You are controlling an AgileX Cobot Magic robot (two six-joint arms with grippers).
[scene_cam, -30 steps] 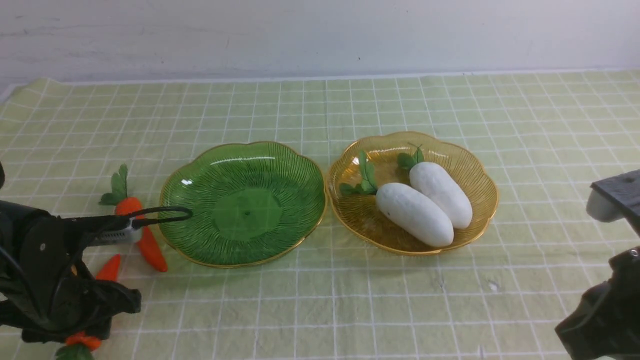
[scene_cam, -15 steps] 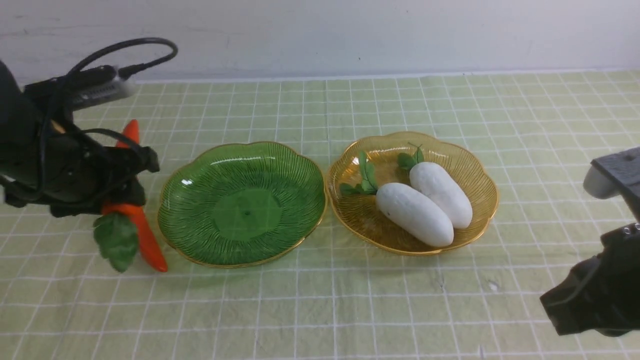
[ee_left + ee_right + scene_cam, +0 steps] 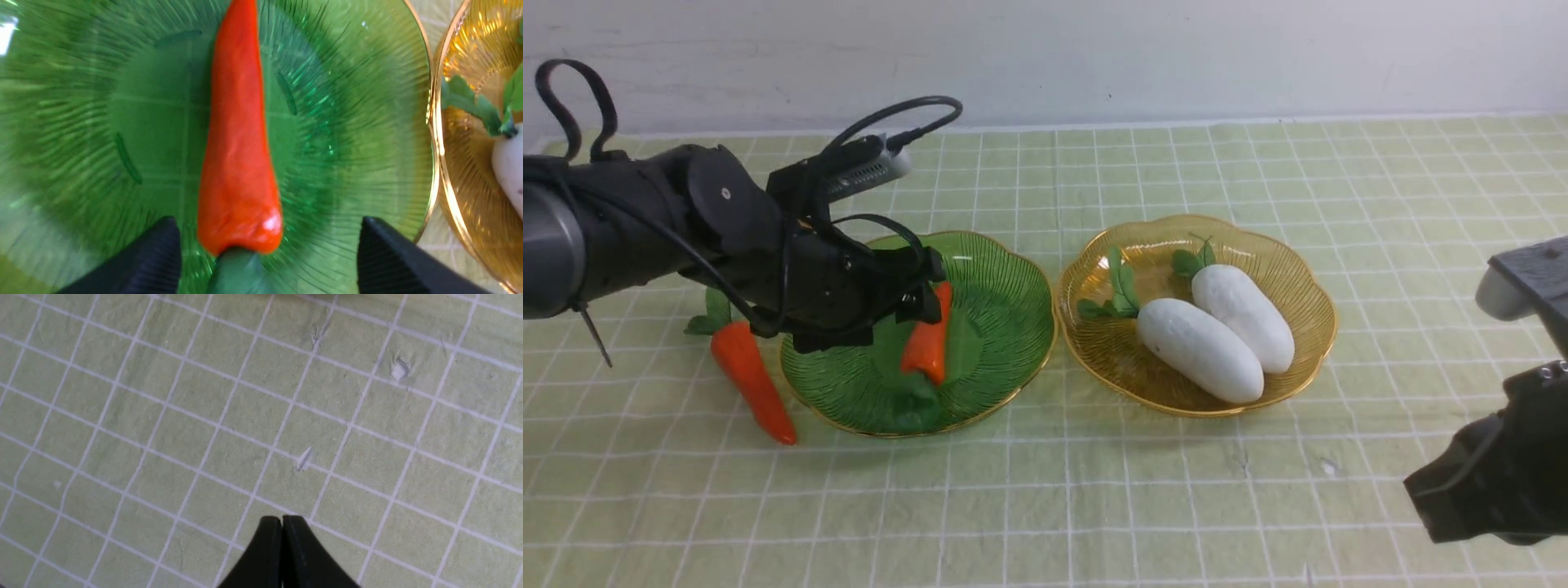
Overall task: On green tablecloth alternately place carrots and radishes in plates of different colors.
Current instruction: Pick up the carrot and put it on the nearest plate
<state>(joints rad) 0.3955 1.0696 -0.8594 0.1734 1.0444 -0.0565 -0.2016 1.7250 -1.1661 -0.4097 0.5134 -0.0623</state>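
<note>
Green tablecloth (image 3: 1094,490), white wall (image 3: 1094,57) behind. My left fingers (image 3: 139,265) stand released either side of a carrot (image 3: 239,163) in the green plate (image 3: 367,122); right fingers (image 3: 267,551) clenched, empty. Pulling back low could snag its leaves (image 3: 235,273) and drag it out.

The green tablecloth (image 3: 1094,506) is pale yellow-green with a grid of thin white lines; the green plate (image 3: 1005,310) is translucent green, finely dark-ribbed, gold-rimmed; the amber plate (image 3: 1290,269) just right of it is honey-yellow, ribbed and gold-rimmed too; the front radish (image 3: 1199,349) and rear radish (image 3: 1245,317) are matte white, green-leaved; the inner carrot (image 3: 927,343) in the green plate and the outer carrot (image 3: 752,380) just left of it are glossy orange-red; the left pincer (image 3: 265,228) and right pincer (image 3: 282,522) are black.
</note>
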